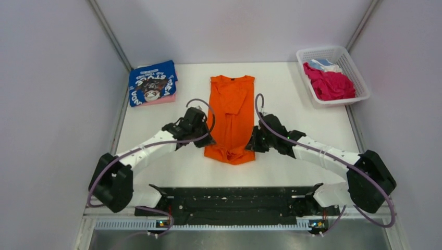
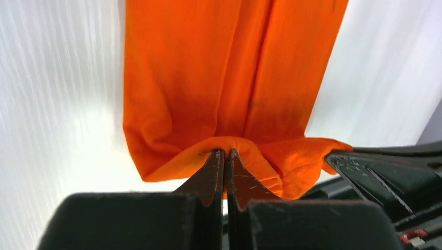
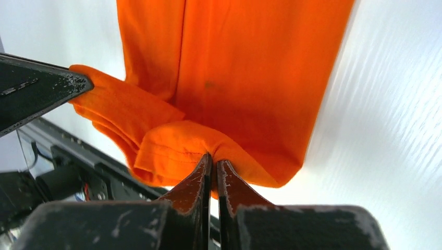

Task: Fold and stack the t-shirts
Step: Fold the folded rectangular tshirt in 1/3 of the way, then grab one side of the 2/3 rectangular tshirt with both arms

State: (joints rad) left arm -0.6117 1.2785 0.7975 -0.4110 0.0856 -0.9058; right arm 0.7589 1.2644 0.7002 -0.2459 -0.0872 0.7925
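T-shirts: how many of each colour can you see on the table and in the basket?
Orange t-shirt: 1
Blue printed t-shirt: 1
Pink t-shirt, under the blue one: 1
Magenta t-shirt, bunched in the white basket: 1, maybe more hidden
Light-blue t-shirt, in the basket: 1
Total: 5 that show

Bench [image 1: 307, 112]: orange t-shirt [image 1: 232, 112] at centre, folded into a narrow lengthwise strip, collar toward the far edge, near end bunched. Left gripper [image 1: 205, 139] at the strip's near-left corner, right gripper [image 1: 252, 143] at its near-right corner, both against the cloth; jaws not discernible from above. Far-left corner: folded blue t-shirt [image 1: 152, 83], white print up, on a pink t-shirt [image 1: 162, 99]. Far-right corner: white basket [image 1: 359, 79] holding a crumpled magenta t-shirt [image 1: 329, 84] and a light-blue t-shirt [image 1: 324, 63].
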